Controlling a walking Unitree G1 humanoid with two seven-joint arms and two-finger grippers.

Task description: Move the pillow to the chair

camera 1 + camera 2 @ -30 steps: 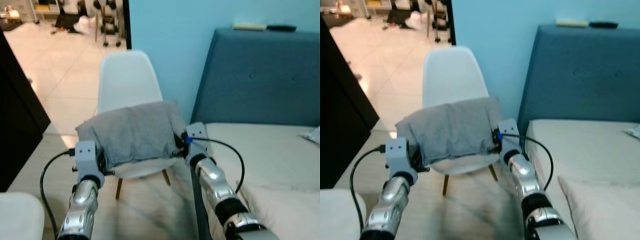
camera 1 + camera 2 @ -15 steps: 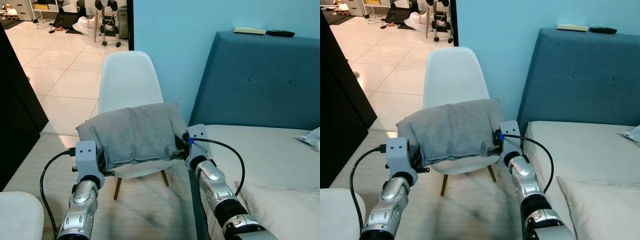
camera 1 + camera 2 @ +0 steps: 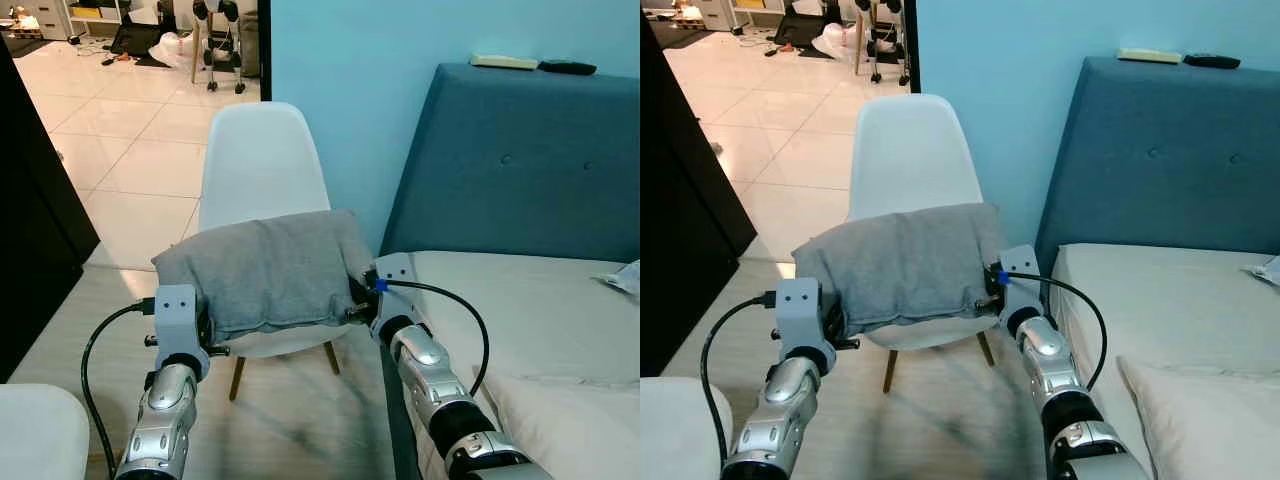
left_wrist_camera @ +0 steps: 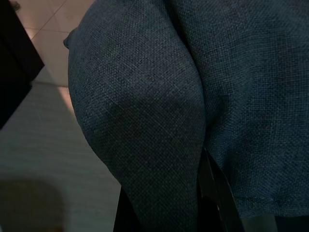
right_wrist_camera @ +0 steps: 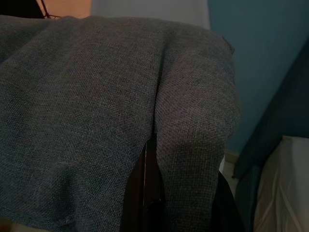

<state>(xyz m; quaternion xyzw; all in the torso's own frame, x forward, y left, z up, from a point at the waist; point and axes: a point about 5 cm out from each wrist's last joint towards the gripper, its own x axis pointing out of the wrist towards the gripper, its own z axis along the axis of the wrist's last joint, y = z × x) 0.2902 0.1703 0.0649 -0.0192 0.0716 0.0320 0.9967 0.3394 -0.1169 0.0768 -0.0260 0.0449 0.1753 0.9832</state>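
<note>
The left gripper point(image 3: 207, 322) and right gripper point(image 3: 352, 297) each pinched one end of the gray pillow point(image 3: 262, 268), holding it up just above the seat of the white chair point(image 3: 258, 160). A good way forward, I think, was to lower both ends together, keep the pillow level, and let go only once it lay flat on the seat.

A bedroom in a home: on the right stands a bed point(image 3: 560, 320) with pale sheets and a padded blue headboard point(image 3: 520, 160) against a light blue wall point(image 3: 340, 60). A white chair point(image 3: 258, 165) sits beside it, and a doorway at far left opens onto a tiled floor point(image 3: 120, 130) with household clutter.
</note>
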